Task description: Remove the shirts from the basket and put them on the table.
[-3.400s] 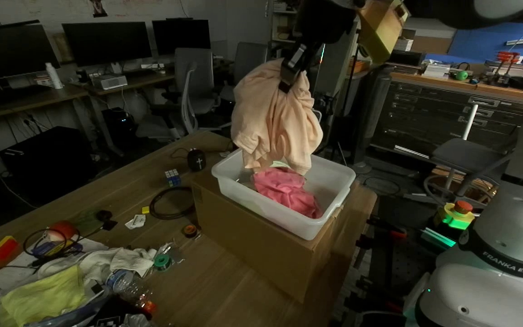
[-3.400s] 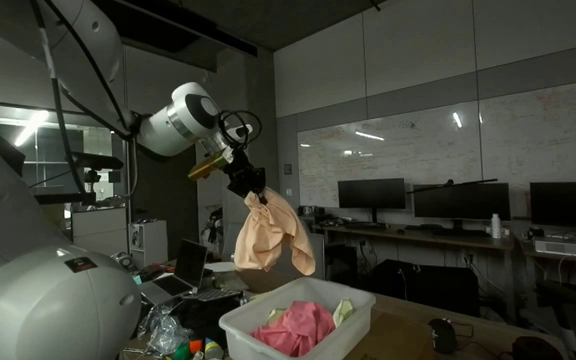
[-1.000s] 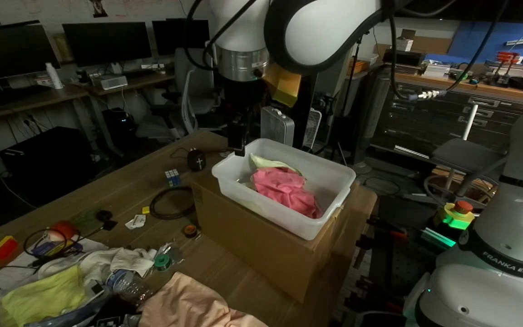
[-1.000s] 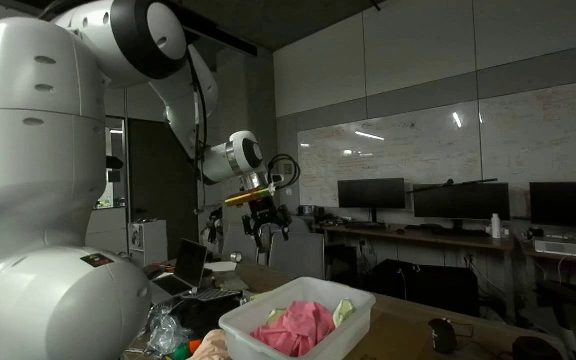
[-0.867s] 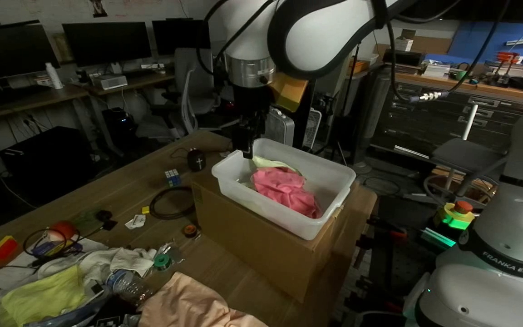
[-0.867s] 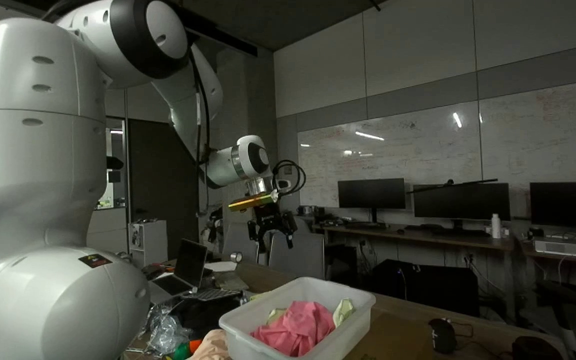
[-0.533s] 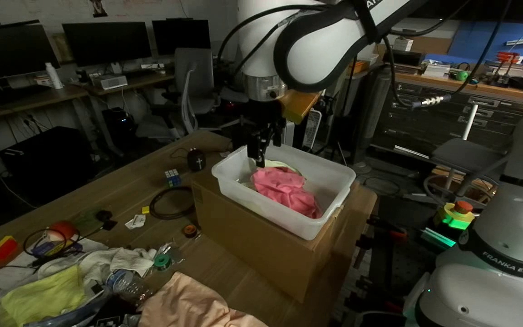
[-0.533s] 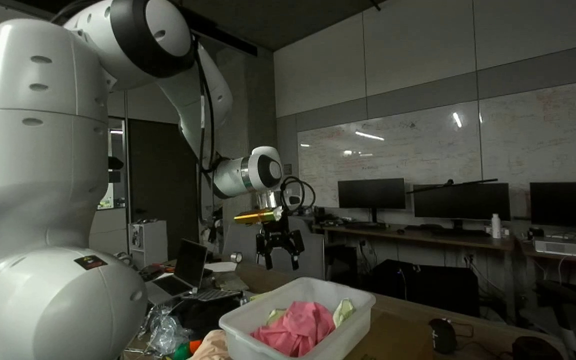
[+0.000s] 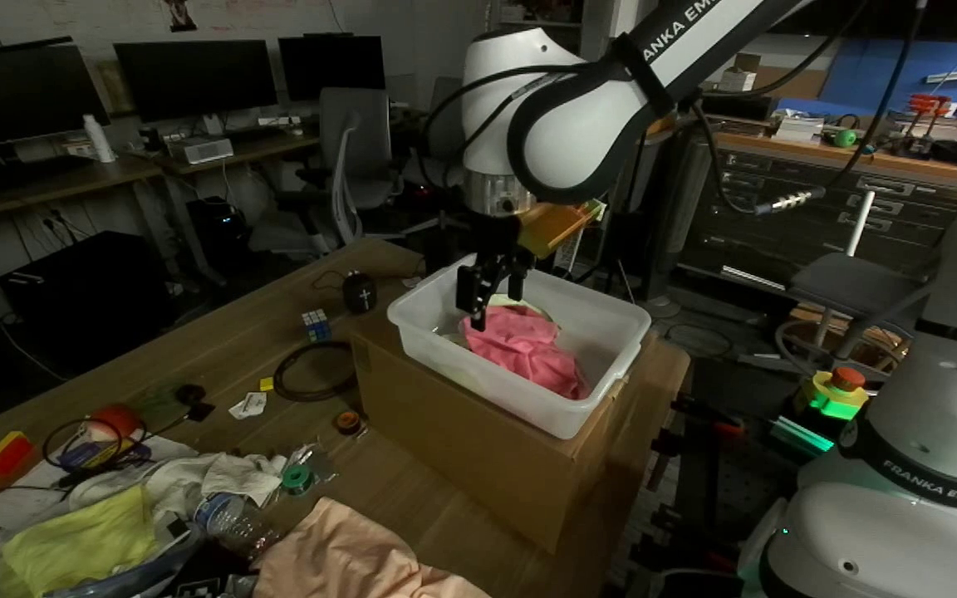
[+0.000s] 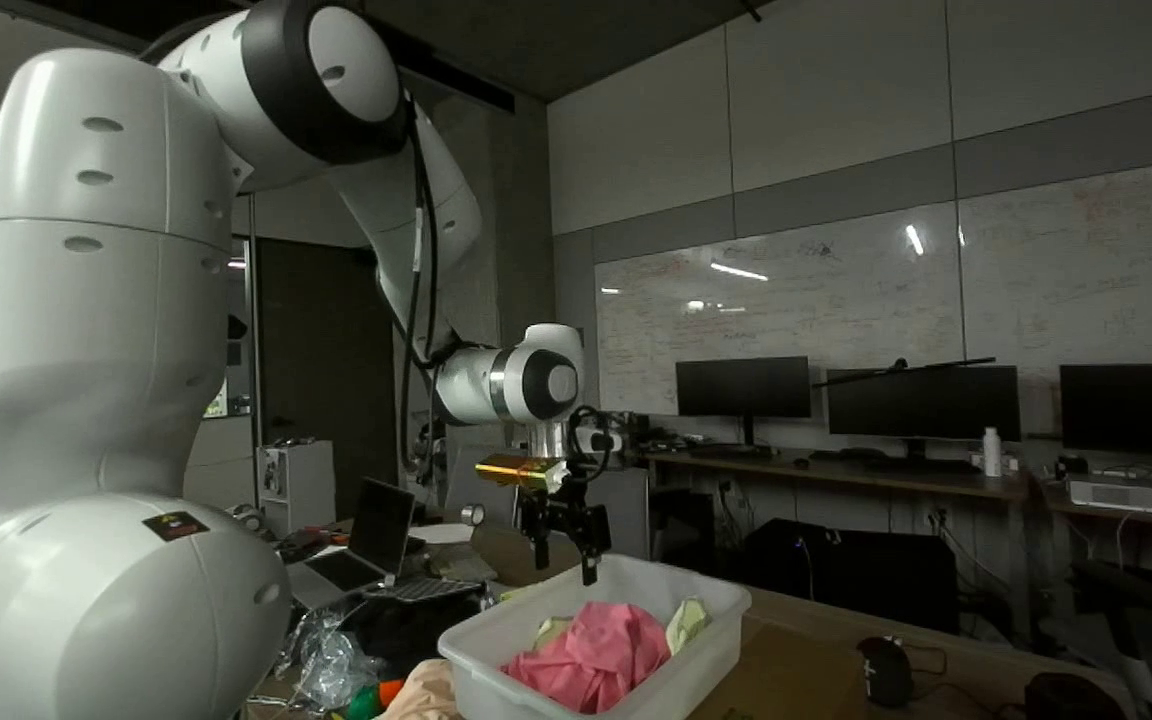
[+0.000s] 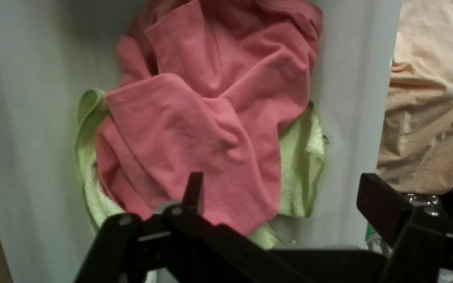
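A crumpled pink shirt [image 9: 537,353] lies in the white plastic basket [image 9: 487,374], on top of pale green cloth [image 11: 297,177] whose edges stick out beneath it. Jaws wide apart and holding nothing, my gripper [image 9: 498,307] hangs above the basket, near its rim in an exterior view [image 10: 565,570]. From the wrist, one finger [image 11: 194,192] appears over the pink fabric and the opposite one over the basket's side wall. A peach shirt [image 9: 354,556] is spread on the wooden table [image 9: 412,465], partly cut off by the frame; the wrist view also shows peach fabric [image 11: 431,98] beyond the wall.
The basket stands on a cardboard box [image 9: 462,448]. Clutter covers part of the table: a yellow cloth [image 9: 84,540], a plastic bottle [image 9: 233,515], a cable coil [image 9: 312,370], a Rubik's cube [image 9: 315,324] and a black speaker [image 9: 359,292]. A laptop [image 10: 381,530] sits behind the basket.
Earlier my gripper held the peach shirt above the basket; that shirt now lies on the table. Over the last second the open gripper has come down and across, over the basket.
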